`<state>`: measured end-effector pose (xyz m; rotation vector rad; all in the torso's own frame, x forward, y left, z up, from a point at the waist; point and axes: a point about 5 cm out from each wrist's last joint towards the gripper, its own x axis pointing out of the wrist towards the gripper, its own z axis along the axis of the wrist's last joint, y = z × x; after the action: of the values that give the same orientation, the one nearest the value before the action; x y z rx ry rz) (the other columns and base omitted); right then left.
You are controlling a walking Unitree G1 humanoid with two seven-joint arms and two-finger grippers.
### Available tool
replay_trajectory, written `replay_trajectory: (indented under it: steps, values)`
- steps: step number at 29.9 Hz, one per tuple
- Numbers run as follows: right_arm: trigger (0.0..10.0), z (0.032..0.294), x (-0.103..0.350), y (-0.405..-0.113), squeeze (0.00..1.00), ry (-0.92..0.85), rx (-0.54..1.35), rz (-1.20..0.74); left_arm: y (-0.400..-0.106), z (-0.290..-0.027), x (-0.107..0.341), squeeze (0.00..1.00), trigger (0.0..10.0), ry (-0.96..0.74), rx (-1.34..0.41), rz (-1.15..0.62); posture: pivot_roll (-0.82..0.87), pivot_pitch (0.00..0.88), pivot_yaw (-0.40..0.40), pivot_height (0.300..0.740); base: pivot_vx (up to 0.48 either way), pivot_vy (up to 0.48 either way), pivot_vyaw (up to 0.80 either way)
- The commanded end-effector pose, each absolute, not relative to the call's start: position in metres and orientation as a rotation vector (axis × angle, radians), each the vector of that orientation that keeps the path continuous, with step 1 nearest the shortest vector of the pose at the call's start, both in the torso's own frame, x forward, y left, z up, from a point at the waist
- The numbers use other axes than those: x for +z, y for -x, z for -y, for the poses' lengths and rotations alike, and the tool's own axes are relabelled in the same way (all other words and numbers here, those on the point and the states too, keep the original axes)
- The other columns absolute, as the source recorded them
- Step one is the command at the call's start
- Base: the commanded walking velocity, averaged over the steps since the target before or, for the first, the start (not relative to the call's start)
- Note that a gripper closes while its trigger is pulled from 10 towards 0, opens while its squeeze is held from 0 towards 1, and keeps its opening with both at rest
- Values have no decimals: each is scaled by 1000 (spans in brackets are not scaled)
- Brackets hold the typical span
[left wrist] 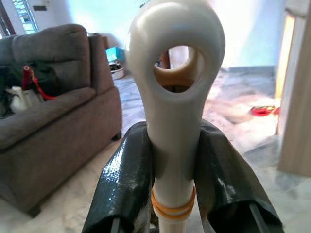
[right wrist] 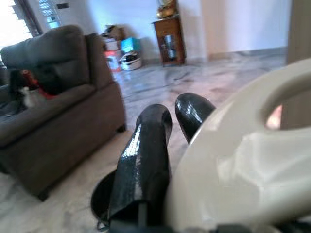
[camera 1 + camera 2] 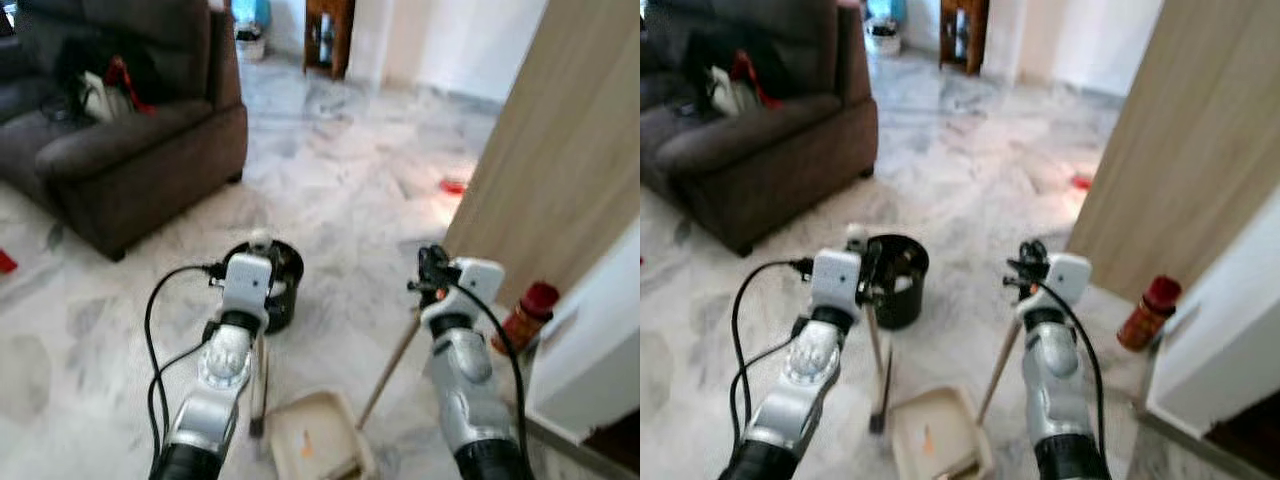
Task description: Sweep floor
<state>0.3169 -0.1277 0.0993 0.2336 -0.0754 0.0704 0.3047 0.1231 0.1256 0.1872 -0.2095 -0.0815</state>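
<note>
On the marble floor (image 3: 350, 190), the left gripper (image 1: 170, 189) is clamping the broom handle (image 1: 175, 97) upright beside the black bin (image 3: 280, 280); the right gripper (image 2: 167, 131) is gripping the dustpan handle (image 3: 390, 370), with the dustpan (image 3: 310, 435) resting between the arms.

My left gripper (image 3: 868, 272) clasps a broom handle (image 3: 876, 350) at centre-left, just before a black bin (image 3: 897, 280). My right gripper (image 3: 1024, 268) grips a dustpan handle (image 3: 998, 372) slanting down to the cream dustpan (image 3: 935, 435) at the bottom. A brown sofa (image 3: 760, 140) sits at upper left.
</note>
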Motion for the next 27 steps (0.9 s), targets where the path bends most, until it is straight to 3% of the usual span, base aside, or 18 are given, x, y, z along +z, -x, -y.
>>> replay_trajectory:
  steps: [1, 22, 27]
  values:
    - [10000, 138, 111, -320, 0, -239, 43, 133, -306, -118, 139, 0, 10000, -212, -97, 278, 57, 0, -16, 740, 334, 0, 0]
    - [10000, 138, 111, -321, 0, -246, 36, 131, -307, -116, 142, 0, 10000, -207, -105, 288, 58, 0, -14, 740, 335, 0, 0]
    - [10000, 138, 111, -322, 0, -246, 36, 131, -306, -114, 143, 0, 10000, -201, -131, 298, 60, 0, -13, 740, 0, 0, 0]
